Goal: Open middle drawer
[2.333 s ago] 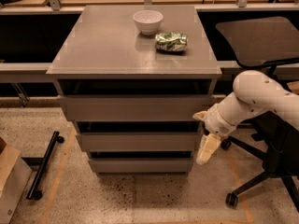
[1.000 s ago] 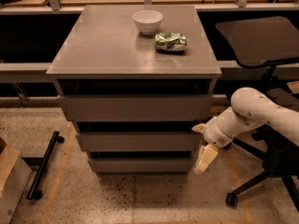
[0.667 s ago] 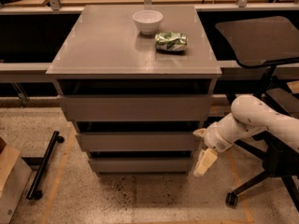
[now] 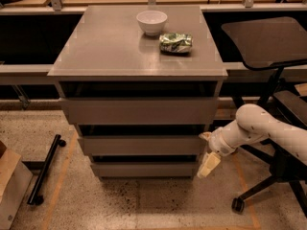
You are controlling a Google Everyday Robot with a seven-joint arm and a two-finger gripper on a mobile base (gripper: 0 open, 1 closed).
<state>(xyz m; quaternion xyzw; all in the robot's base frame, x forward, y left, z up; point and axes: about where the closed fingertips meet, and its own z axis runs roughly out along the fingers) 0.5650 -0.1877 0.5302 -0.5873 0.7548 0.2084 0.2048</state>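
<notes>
Cream two-finger gripper (image 4: 207,157): at the right edge of the wide, plain grey handleless middle drawer (image 4: 141,145); I cannot tell its state. Drawer front looks level with its neighbours, no interior showing. I judge the whole pull outstanding.

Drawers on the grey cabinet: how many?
3, stacked: top drawer, middle drawer, bottom drawer. None seem hidden. Gripper hangs at the lower right corner of the cabinet.

Speckled floor (image 4: 144,205), black office chair (image 4: 265,41) at right.
</notes>
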